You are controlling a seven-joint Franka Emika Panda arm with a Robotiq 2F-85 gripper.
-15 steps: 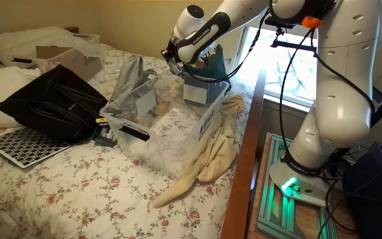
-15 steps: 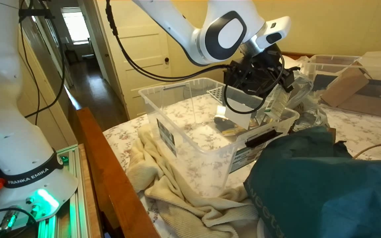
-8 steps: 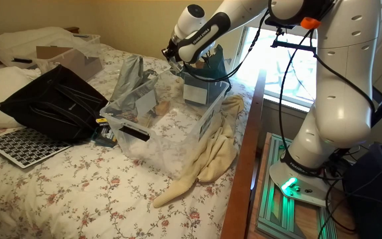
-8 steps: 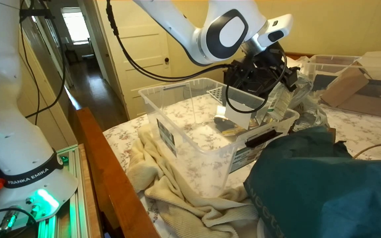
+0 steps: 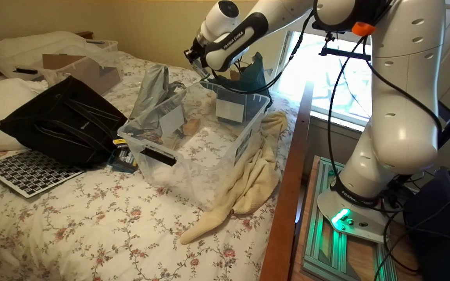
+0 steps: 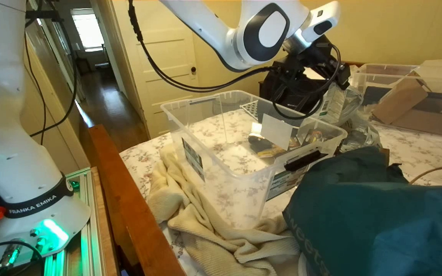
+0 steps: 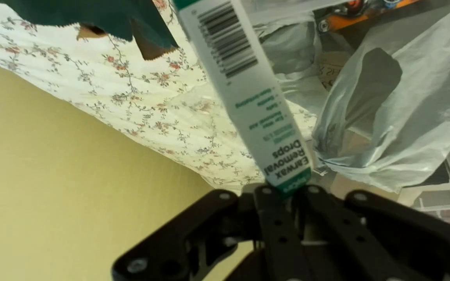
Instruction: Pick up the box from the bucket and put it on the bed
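Note:
A long white and green box (image 7: 248,93) labelled Earwax Removal Drops is pinched at one end by my gripper (image 7: 289,193) in the wrist view. In an exterior view the box (image 6: 331,104) hangs tilted from the black gripper (image 6: 340,78), above the far rim of the bucket. The bucket is a large clear plastic bin (image 6: 228,191), also in an exterior view (image 5: 186,175), with several small items inside. It stands on the bed (image 5: 131,238), which has a floral sheet. The sheet also shows below the box in the wrist view (image 7: 150,113).
A grey plastic bag (image 5: 152,89) leans at the bin's side. A black bag (image 5: 68,121), a checkered board (image 5: 29,171) and a teal bag (image 6: 374,214) lie around it. A yellow blanket (image 5: 256,168) lies between the bin and the wooden rail (image 5: 287,195). Another bin (image 6: 409,99) holds cardboard.
My gripper has risen with the box in it, moving slightly left in an exterior view and slightly right in an exterior view. The box is now higher above the bin's rim. The bin has not moved.

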